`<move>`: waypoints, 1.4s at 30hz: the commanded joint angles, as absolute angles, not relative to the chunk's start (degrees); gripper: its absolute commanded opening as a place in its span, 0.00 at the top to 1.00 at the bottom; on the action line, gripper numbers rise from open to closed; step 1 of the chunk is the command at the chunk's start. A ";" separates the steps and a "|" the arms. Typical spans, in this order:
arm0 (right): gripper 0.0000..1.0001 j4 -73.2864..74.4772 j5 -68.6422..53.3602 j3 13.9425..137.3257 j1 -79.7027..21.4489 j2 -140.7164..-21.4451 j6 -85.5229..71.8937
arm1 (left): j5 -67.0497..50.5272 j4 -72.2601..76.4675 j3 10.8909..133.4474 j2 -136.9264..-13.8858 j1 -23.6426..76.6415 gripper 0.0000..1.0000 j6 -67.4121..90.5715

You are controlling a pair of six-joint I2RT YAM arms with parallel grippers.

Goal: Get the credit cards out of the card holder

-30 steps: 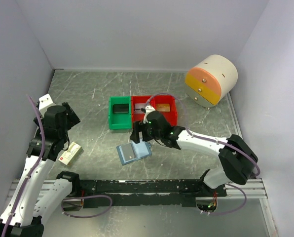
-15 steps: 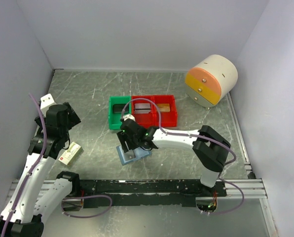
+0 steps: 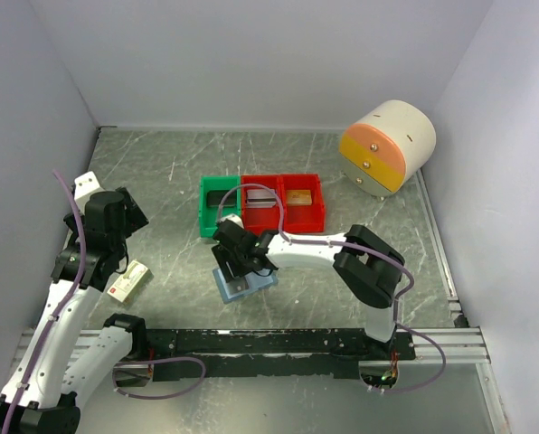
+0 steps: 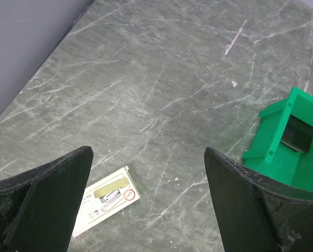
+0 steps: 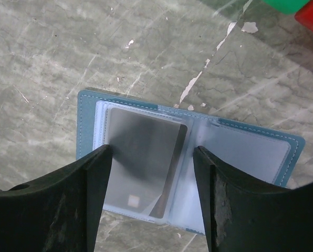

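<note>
The card holder (image 5: 251,152) is laid open on the bench (image 3: 161,172), at about 5 o'clock from the green bin (image 3: 220,206). The right tool (image 5: 150,173) is poised just above it with jaws apart and nothing clamped. The dark grey credit card (image 5: 143,157) is framed between the two fingers, tucked in the clear pocket of the half at 9 o'clock in the wrist view. The card would best be caught by whichever edge lies free of the pocket and drawn out along the pocket's mouth, not lifted straight up, since the unpinned holder is likely to be dragged along. The left tool (image 4: 146,205) is held wide apart and empty near the small cream-and-red box (image 4: 106,198), well apart at 9 o'clock, so no bracing is offered. Whether more cards lie under the grey one or in the 3 o'clock pocket cannot be made out, and the holder's near edge is covered by the fingers
</note>
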State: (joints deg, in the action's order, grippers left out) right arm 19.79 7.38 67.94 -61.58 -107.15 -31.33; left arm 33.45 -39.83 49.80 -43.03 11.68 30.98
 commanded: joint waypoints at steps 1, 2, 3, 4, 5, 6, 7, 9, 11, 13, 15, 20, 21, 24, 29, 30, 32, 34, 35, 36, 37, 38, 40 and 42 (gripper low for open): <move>0.37 21.55 7.17 69.83 -61.87 -108.19 -31.50 | 34.43 -39.86 49.81 -42.98 11.16 0.00 30.75; 0.37 22.34 7.75 70.27 -62.00 -108.19 -31.67 | 34.53 -39.96 49.75 -42.96 11.16 0.00 30.79; 0.38 22.96 8.29 70.57 -61.99 -108.08 -31.91 | 34.63 -39.99 49.67 -42.91 11.16 0.00 30.84; 0.38 23.25 8.67 70.65 -62.10 -107.82 -32.09 | 34.65 -39.92 49.73 -42.89 11.16 0.00 30.74; 0.38 23.27 8.84 70.53 -62.19 -107.58 -32.24 | 34.51 -39.80 49.66 -42.87 11.16 0.00 30.74; 0.38 23.09 8.75 70.46 -62.33 -107.29 -32.14 | 34.38 -39.69 49.67 -42.89 11.16 0.00 30.64; 0.38 23.11 8.75 70.59 -62.44 -107.05 -32.04 | 34.26 -39.65 49.73 -42.93 11.16 0.00 30.66; 0.38 23.11 8.88 71.08 -62.75 -106.48 -31.92 | 34.28 -39.72 49.69 -42.97 11.16 0.00 30.65; 0.38 22.39 8.41 70.88 -63.16 -106.04 -31.92 | 34.31 -39.77 49.66 -43.06 11.16 0.00 30.60; 0.38 21.90 8.08 70.84 -63.26 -106.54 -31.86 | 34.05 -39.64 49.68 -43.22 11.16 0.00 30.53; 0.38 22.21 7.82 71.45 -63.28 -107.74 -31.56 | 34.01 -39.70 49.75 -43.32 11.16 0.00 30.51; 0.46 22.82 7.75 72.37 -63.29 -109.92 -31.55 | 34.03 -39.64 49.60 -43.31 11.16 0.00 30.48; 0.48 22.79 8.11 72.48 -63.28 -110.25 -31.55 | 33.94 -39.56 49.62 -43.29 11.16 0.00 30.48; 0.49 24.02 8.92 73.84 -63.35 -112.04 -31.73 | 33.79 -39.55 49.62 -43.44 11.16 0.00 30.38; 0.52 24.18 9.06 74.01 -63.25 -113.74 -31.18 | 32.80 -39.09 49.57 -43.73 11.16 0.00 29.90; 0.55 24.15 9.65 73.82 -63.24 -113.40 -31.26 | 32.47 -39.03 49.49 -43.83 11.16 0.00 29.80; 0.61 23.38 10.01 73.07 -63.00 -112.37 -31.29 | 31.21 -38.86 49.24 -43.93 11.16 0.01 29.80; 0.70 21.09 8.99 71.27 -62.58 -110.28 -31.30 | 26.04 -39.21 49.25 -44.23 11.16 0.02 30.94; 0.72 19.70 8.47 70.34 -62.37 -109.49 -31.30 | 21.61 -39.16 49.06 -44.43 11.16 0.03 31.20; 0.78 18.48 7.80 69.28 -61.93 -108.87 -31.29 | 16.56 -38.63 48.32 -44.51 11.16 0.06 31.48; 0.83 17.31 7.08 67.95 -61.35 -108.36 -31.41 | 11.85 -37.88 47.32 -44.55 11.16 0.07 32.29; 0.85 16.28 6.20 67.09 -60.69 -108.09 -31.51 | 6.40 -37.05 46.34 -44.55 11.16 0.09 33.01; 0.93 14.36 3.73 65.45 -59.48 -107.66 -31.48 | -2.39 -34.92 43.79 -44.31 11.24 0.10 35.35; 0.98 12.35 1.62 63.64 -58.45 -107.06 -31.38 | -9.15 -32.06 40.14 -43.37 11.37 0.11 38.18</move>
State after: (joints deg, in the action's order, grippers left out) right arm 15.92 6.07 67.53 -60.38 -107.98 -31.27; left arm 11.07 -37.04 45.21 -44.31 11.60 33.08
